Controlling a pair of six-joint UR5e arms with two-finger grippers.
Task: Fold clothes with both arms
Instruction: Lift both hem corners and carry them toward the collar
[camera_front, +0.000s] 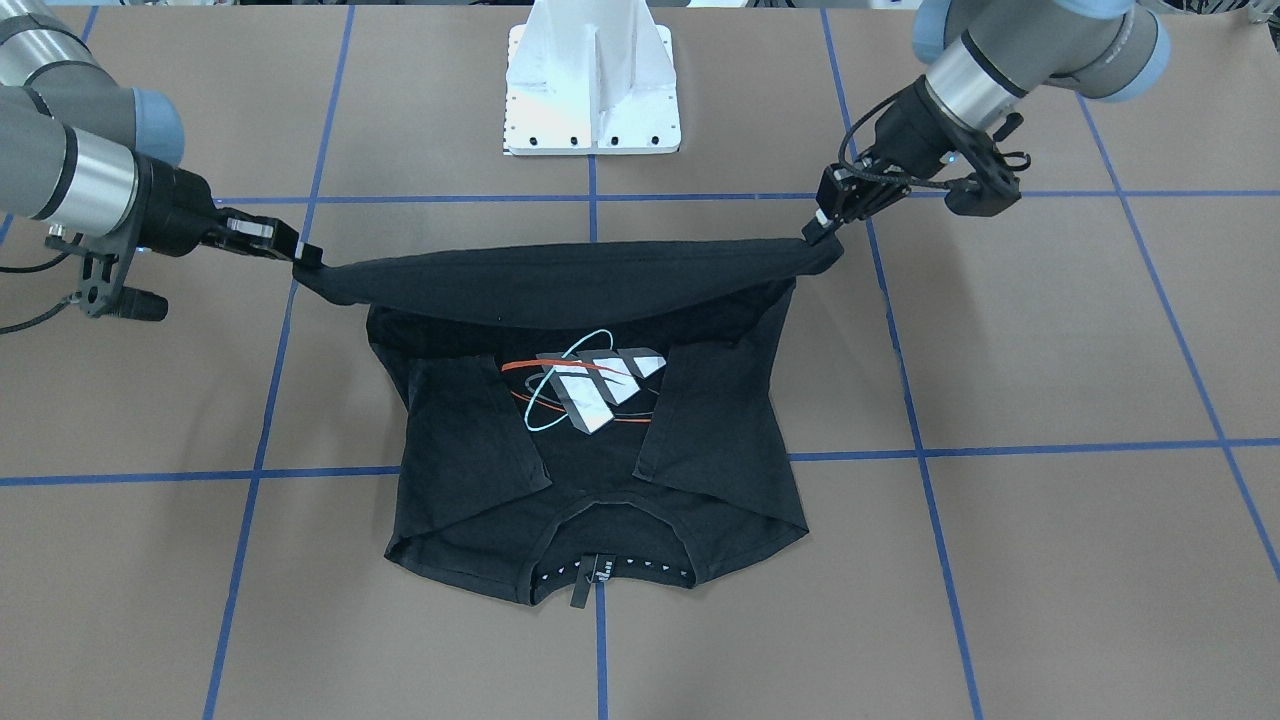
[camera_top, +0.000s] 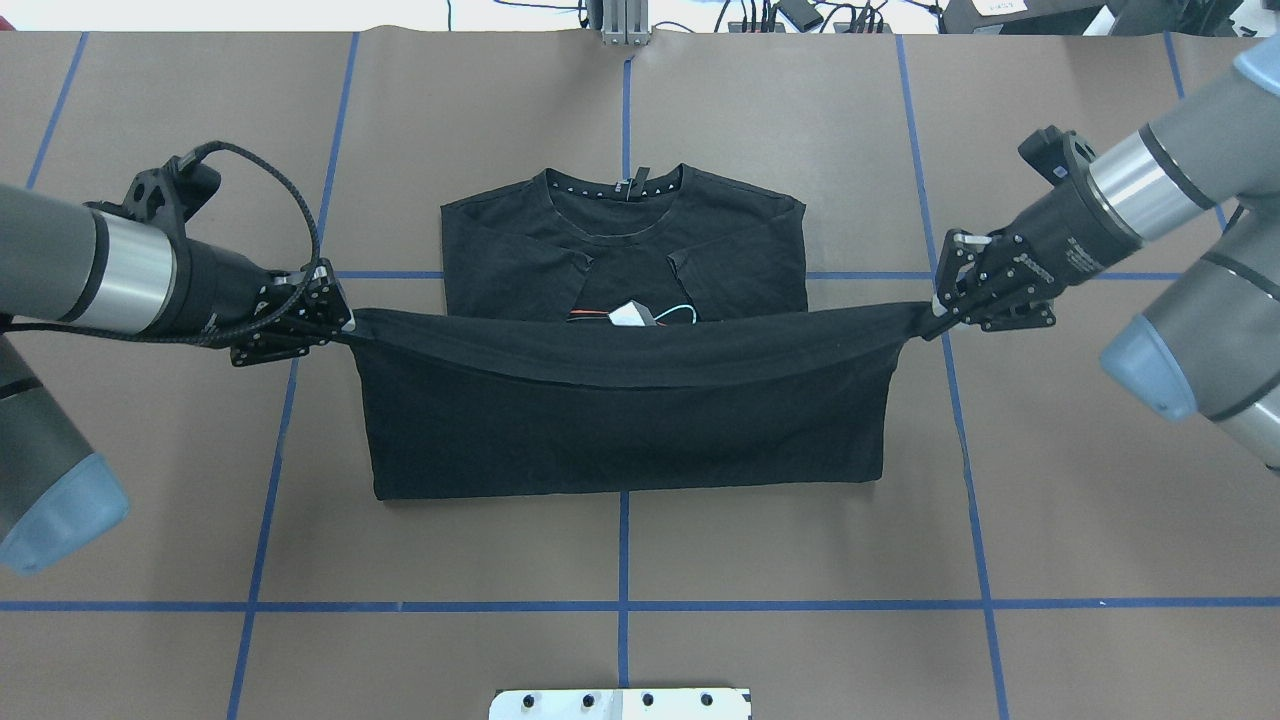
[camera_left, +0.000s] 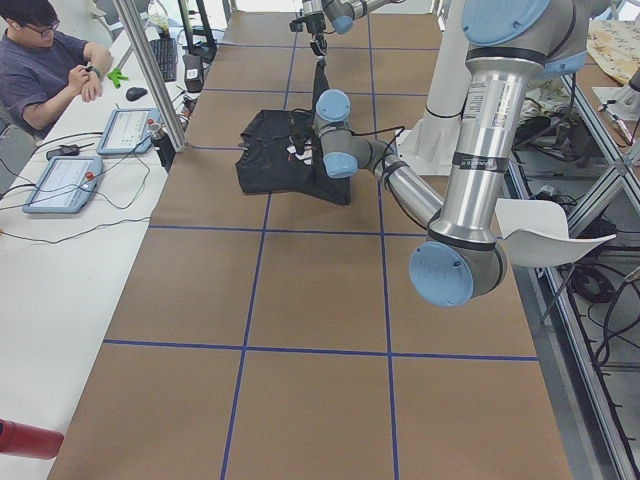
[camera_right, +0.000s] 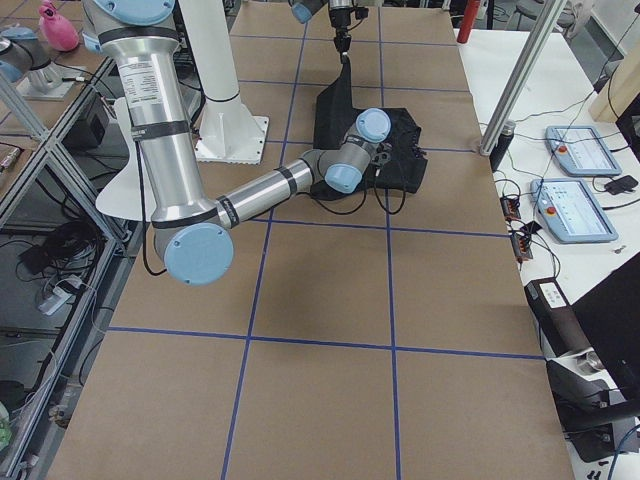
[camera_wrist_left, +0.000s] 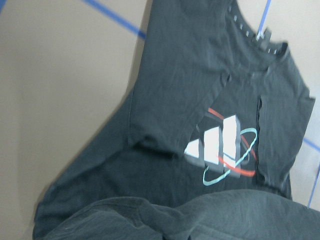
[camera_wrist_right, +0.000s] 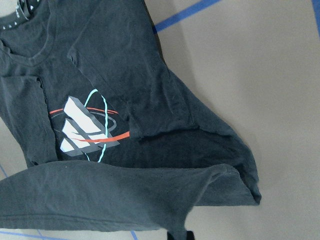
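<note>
Currently black T-shirt (camera_top: 620, 440) hem stretched taut; left pincer (camera_top: 345, 325), right pincer (camera_top: 935, 322) clamped on corners.

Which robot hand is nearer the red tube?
Left. The left gripper grips the black cotton T-shirt on the side toward the upright red cylinder; the right gripper grips its opposite corner, farther off.

No legible words or numbers anywhere.
- T-shirt (camera_front: 470, 450) chest: logo (camera_front: 598, 388) only, 3 slanted white-grey bars ringed by 1 red oval and 1 cyan oval; no lettering with it.
- Both wrist views: same logo, also wordless.
- Neck tag (camera_front: 585, 590): small black strip, pale mark on it too small to read.
- Neck tape (camera_front: 655, 570): row of white triangle marks, not characters.
- Pendant screens (camera_left: 62, 183) on side desk: too small to read.
</note>
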